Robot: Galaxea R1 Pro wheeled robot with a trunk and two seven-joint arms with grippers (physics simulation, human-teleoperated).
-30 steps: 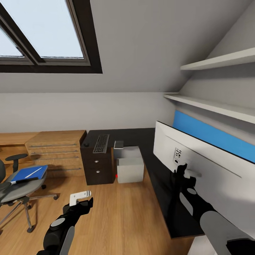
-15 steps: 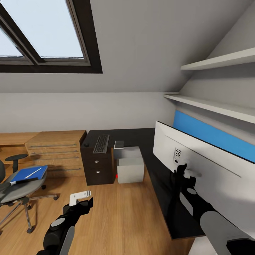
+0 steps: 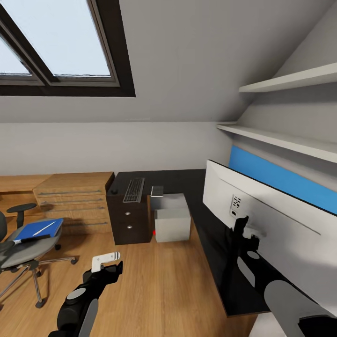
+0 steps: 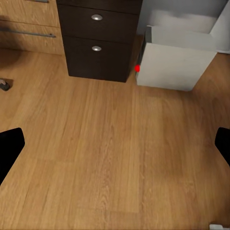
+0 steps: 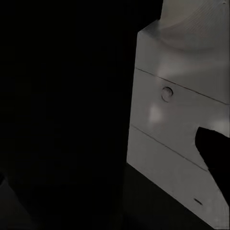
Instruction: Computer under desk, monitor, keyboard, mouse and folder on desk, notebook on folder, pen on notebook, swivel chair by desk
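step: we steady the monitor (image 3: 281, 220) on the bench (image 3: 206, 224) | right tool (image 3: 246, 228) at its pale back, pinch or spread we cannot tell | left tool (image 3: 106, 265) spread over floor | monitor's long axis runs along bench; right arm nearer

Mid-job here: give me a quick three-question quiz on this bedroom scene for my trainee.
1. True or false: the slim black-keyed keyboard lies on the black-topped desk.
2. What does the bright blue folder rest on? A) grey swivel chair B) floor C) desk
3. The light grey computer tower stands on the ____.

Key: 1 true; 2 A; 3 floor.
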